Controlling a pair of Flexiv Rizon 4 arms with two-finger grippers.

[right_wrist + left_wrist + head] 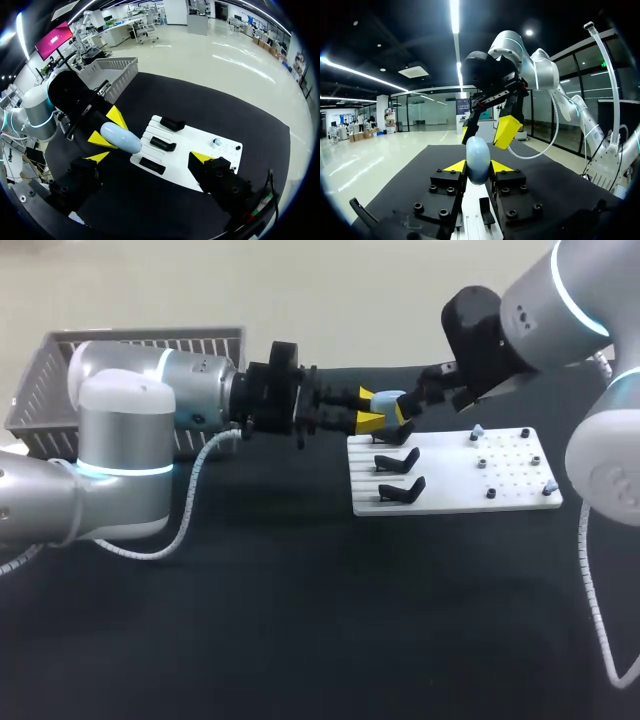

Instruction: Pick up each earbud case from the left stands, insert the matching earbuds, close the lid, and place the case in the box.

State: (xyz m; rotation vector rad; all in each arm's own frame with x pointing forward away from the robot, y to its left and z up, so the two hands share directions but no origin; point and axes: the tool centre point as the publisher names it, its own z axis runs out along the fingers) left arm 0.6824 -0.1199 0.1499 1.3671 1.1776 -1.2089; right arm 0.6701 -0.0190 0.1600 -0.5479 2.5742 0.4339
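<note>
Case: the pale blue earbud case [478,160] was up in the air over the stand end of the white board [520,498]. The lid looked shut, as far as I could tell.
Left claw: the left gripper [372,412] was pinching the case from both sides with its yellow tips, arm lying flat. I'd guess that was to offer the case sideways to the other arm.
Right claw: the right gripper [487,132] hung just beyond the case, fingers spread wide and not touching it. It seemed lined up to work the lid, but that's only my read.
Stands: the black stands [398,462] sat right below, on the board.
Earbuds: there were small pale bits [478,430] on the peg side, too tiny to be sure.
Box: the grey basket [60,360] was behind the left arm, well apart from the case, so drop-off looked a way off.
</note>
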